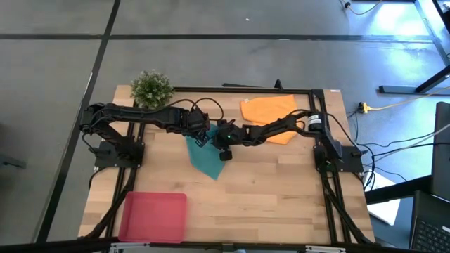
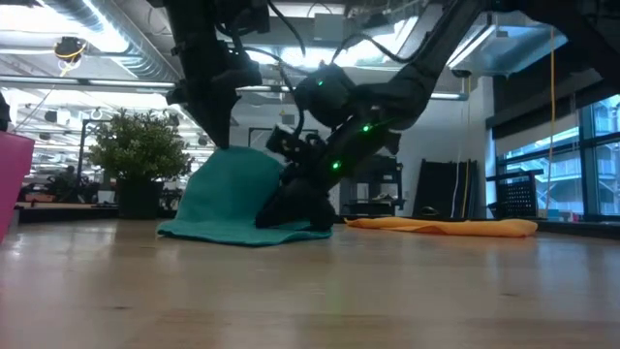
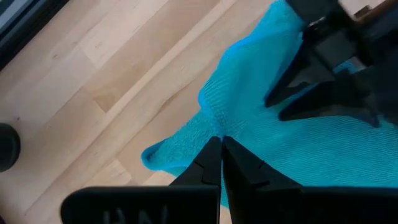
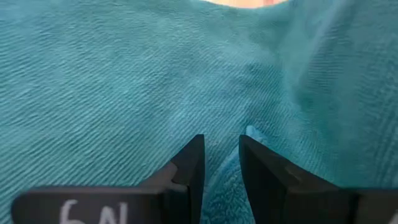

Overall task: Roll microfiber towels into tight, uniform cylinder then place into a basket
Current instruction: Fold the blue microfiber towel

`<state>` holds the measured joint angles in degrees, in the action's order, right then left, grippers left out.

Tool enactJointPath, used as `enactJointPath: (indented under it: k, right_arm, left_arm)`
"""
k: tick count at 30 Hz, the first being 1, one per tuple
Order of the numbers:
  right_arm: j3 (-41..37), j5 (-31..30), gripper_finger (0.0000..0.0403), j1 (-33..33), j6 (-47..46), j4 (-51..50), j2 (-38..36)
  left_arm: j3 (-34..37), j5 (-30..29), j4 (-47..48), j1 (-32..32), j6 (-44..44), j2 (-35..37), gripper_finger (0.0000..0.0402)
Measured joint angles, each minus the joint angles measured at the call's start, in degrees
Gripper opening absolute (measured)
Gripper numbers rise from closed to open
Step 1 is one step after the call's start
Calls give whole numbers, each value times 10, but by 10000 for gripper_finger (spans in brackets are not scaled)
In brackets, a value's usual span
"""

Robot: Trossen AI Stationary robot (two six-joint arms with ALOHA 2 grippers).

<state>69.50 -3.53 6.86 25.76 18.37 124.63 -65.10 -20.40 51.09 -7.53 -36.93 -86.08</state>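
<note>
The teal towel (image 1: 205,160) lies on the middle of the wooden table, and its far part is pulled up into a tent (image 2: 228,184). My left gripper (image 1: 202,138) is above its far left part, shut on the cloth (image 3: 219,142). My right gripper (image 1: 223,152) is low at the towel's right side (image 2: 291,208), part open around teal cloth (image 4: 222,158). The orange towel (image 1: 271,111) lies flat at the far right; it also shows in the low view (image 2: 441,226). The red-pink basket (image 1: 153,216) sits at the near left. My left gripper pinches a raised ridge of the teal towel (image 3: 211,121) between its two fingertips, coming from above. The cloth hangs from the fingers as a tent, and its lower edge (image 2: 223,236) rests on the table. My right gripper has a fold of the teal towel (image 4: 224,171) between its two fingers, which stand a little apart. It slants down from the table's right side. This part of the towel (image 2: 300,225) is low, at the table top.
A small potted plant (image 1: 151,88) stands at the far left corner, close behind my left arm. Black frame rails (image 1: 323,176) run along the table's sides. Bare wood (image 1: 267,204) lies between the towel and the near edge.
</note>
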Motion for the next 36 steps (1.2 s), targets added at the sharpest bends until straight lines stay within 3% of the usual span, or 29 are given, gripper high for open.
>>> enactJointPath:
  k: [28,36]
  right_arm:
    - [51,2,100,23,0,-34,11]
    - [50,50,100,27,-2,-40,11]
  left_arm:
    - [0,6,8,0,0,0,0]
    - [0,6,8,0,0,0,0]
